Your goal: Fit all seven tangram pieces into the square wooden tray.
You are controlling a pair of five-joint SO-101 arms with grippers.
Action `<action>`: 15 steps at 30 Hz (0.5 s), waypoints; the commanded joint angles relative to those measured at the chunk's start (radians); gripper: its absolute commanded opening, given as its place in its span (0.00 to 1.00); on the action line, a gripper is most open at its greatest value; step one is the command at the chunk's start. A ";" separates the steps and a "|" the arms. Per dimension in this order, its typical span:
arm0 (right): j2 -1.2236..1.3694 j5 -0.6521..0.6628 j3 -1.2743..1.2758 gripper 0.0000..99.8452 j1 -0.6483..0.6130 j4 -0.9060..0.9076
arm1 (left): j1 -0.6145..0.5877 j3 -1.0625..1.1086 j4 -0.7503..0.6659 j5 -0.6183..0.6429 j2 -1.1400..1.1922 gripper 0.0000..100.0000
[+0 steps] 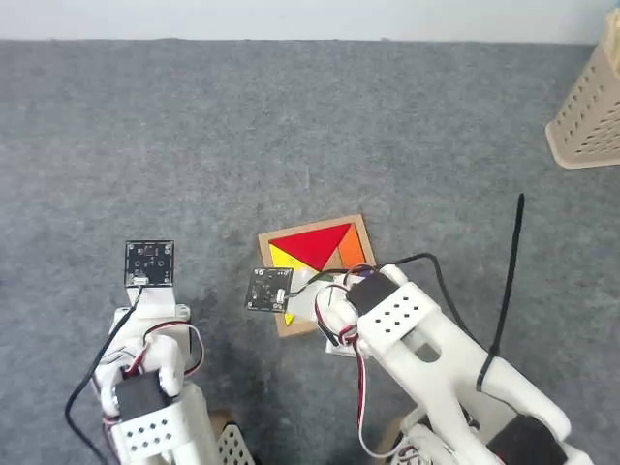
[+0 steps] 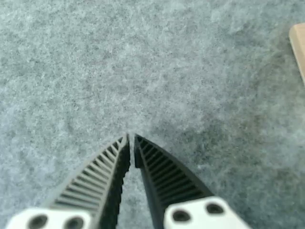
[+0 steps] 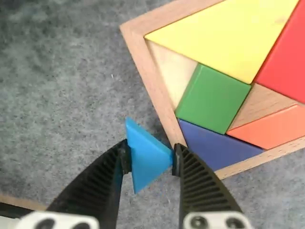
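Blue triangle [image 3: 145,162] is clamped by two of its edges between the fingers of the right tool [image 3: 151,156], just outside the square wooden tray [image 3: 147,71], one tip right at the rim; can't tell if it's lifted or resting on the bench. Right arm [image 1: 407,320] leans in over the tray's near side, wrist bent down. Inside the tray: yellow triangle [image 3: 228,33], red triangle [image 3: 290,57], green square [image 3: 214,98], dark blue piece [image 3: 219,148] and orange piece [image 3: 271,131], all lying flat. Bare wood shows in one gap between yellow, green and rim, another between green, red and orange. Left tool [image 2: 131,140] is well apart from the tray, pointing down at the grey bench [image 1: 291,126], fingers closed together on nothing. Open bench beyond and left of the tray; slatted basket [image 1: 591,107] at the far right corner.
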 commanded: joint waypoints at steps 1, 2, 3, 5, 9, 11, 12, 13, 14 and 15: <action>-0.004 -0.011 -0.060 0.08 0.018 0.010 | -0.005 -0.007 0.008 -0.005 -0.014 0.01; -0.004 -0.011 -0.063 0.08 0.018 0.010 | -0.005 -0.007 0.008 -0.005 -0.014 0.01; -0.010 -0.011 -0.071 0.08 0.016 0.010 | -0.005 -0.007 0.008 -0.005 -0.014 0.01; -0.031 -0.011 -0.083 0.08 0.018 0.012 | -0.005 -0.007 0.008 -0.005 -0.014 0.01; -0.056 -0.009 -0.144 0.08 0.005 0.024 | -0.005 -0.007 0.008 -0.005 -0.014 0.01; -0.030 -0.009 -0.192 0.08 0.002 0.024 | -0.005 -0.007 0.008 -0.005 -0.014 0.01; -0.007 -0.003 -0.215 0.08 0.002 0.022 | -0.005 -0.007 0.008 -0.005 -0.014 0.01; 0.025 0.015 -0.236 0.08 0.001 0.018 | -0.005 -0.007 0.008 -0.005 -0.014 0.01; 0.061 0.034 -0.255 0.08 0.001 0.012 | -0.005 -0.007 0.008 -0.005 -0.014 0.01; 0.099 0.044 -0.273 0.08 0.001 -0.002 | -0.005 -0.007 0.008 -0.005 -0.014 0.01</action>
